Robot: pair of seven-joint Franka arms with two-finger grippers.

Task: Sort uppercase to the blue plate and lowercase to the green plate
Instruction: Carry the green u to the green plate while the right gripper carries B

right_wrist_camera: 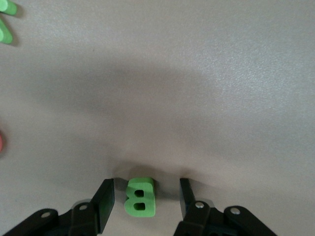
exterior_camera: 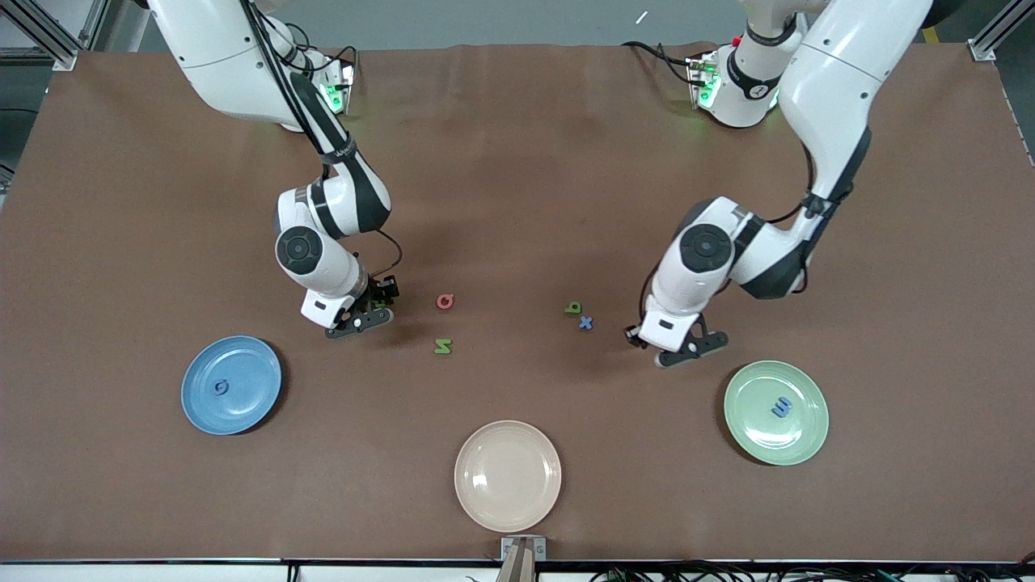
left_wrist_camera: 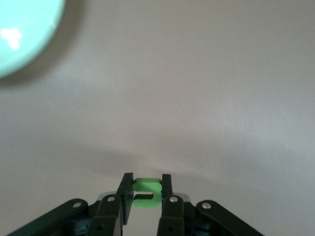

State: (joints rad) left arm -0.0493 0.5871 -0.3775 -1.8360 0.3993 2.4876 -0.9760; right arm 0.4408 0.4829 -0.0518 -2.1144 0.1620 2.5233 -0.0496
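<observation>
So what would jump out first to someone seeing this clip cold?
Probably the two arms working at once: the left claw is shut on a green u/n letter beside the green plate, while the right claw is open around the green B on the table. Then the three plates along the camera's edge, blue plate holding a blue G, green one a blue m/w, cream plate bare.

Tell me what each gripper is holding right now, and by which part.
The left gripper pinches a small green letter by its two flat sides. The right gripper holds nothing: its open fingers straddle the green B without touching.
</observation>
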